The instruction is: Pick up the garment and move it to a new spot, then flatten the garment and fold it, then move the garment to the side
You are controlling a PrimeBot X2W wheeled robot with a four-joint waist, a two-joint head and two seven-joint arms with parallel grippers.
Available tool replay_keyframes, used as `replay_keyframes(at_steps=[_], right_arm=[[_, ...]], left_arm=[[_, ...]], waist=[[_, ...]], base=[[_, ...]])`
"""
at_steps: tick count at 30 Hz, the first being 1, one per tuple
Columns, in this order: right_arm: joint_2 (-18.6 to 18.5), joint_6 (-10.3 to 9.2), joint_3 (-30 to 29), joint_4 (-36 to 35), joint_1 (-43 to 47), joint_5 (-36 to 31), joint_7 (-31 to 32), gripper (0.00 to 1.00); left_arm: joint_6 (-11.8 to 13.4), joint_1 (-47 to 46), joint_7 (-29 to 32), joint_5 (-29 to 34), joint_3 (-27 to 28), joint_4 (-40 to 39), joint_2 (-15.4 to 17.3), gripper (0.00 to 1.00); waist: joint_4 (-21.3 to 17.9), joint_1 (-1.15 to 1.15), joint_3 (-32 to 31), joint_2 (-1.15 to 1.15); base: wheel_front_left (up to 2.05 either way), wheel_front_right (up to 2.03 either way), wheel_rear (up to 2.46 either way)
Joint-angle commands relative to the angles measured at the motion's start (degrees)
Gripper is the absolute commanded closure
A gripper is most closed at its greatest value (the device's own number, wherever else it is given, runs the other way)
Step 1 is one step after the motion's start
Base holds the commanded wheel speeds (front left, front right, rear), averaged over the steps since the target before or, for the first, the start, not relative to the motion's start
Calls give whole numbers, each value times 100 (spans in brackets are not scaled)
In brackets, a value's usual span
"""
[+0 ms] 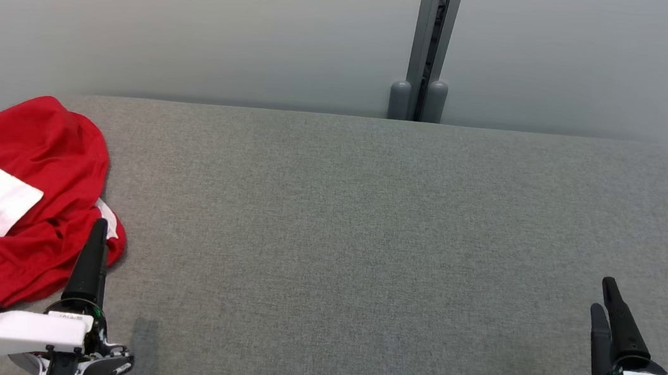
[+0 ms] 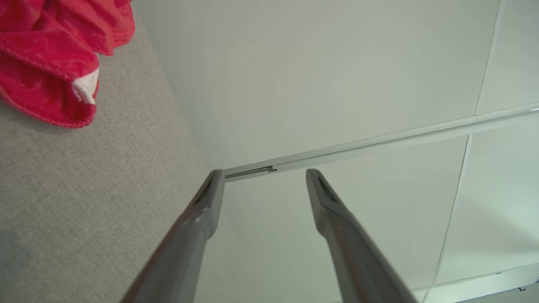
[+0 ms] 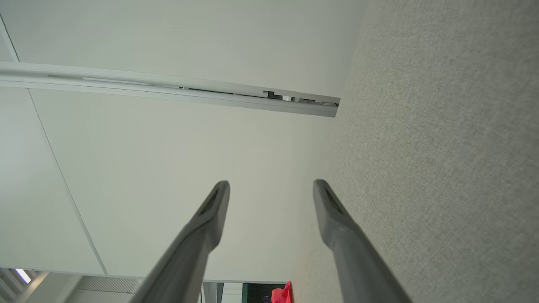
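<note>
Red garment: crumpled, frame's left edge, beside left end effector, fingers apart, empty. Right end effector: apart, far.

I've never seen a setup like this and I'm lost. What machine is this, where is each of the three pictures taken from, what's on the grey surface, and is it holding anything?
This is a two-armed robot. The wide picture comes from a camera on its head, looking down at a grey fabric-covered table. The left gripper sits at the lower left and the right gripper at the lower right, each with two long dark fingers. The other two pictures come from cameras on the wrists, looking along each gripper's fingers, so they appear tilted. A crumpled red garment with white parts lies at the table's left end, beside the left gripper. Both grippers are open and hold nothing. Behind the table stands a pale wall.
</note>
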Motion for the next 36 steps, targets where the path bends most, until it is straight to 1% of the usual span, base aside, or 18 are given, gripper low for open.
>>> replay_keyframes(at_steps=[1,4,7,18,25,28,29,36], right_arm=[[-75,13,27,-144,-139,-141,-61,0],[-85,14,91,-208,-156,-357,-134,0],[-95,14,90,-280,-165,-707,-202,0],[-134,17,274,-476,-172,-2399,-434,0],[-205,18,410,-475,-165,-3434,-564,0],[-262,18,451,-430,-164,-3965,-619,0],[-262,18,451,-430,-164,-3965,-619,0],[-233,20,484,-171,-214,-4851,-714,0]], left_arm=[[24,-205,-49,200,-30,-147,62,0],[55,-189,-118,559,-57,-198,61,0],[62,-153,-186,900,-111,-229,61,0],[207,-61,-414,2485,-258,-329,141,0],[385,-31,-548,3481,-428,-337,234,0],[453,-36,-603,3828,-497,-343,271,0],[453,-36,-603,3828,-497,-343,271,0],[517,-34,-720,4385,-573,-375,314,0]], waist=[[3,0,-1,0],[9,0,-2,0],[12,0,-4,0],[42,0,-16,0],[60,0,-22,0],[66,0,-19,0],[66,0,-19,0],[80,0,-13,0]], base=[[0,0,0],[0,0,0],[0,0,0],[0,0,0],[0,0,0],[0,0,0],[0,0,0],[0,0,0]])
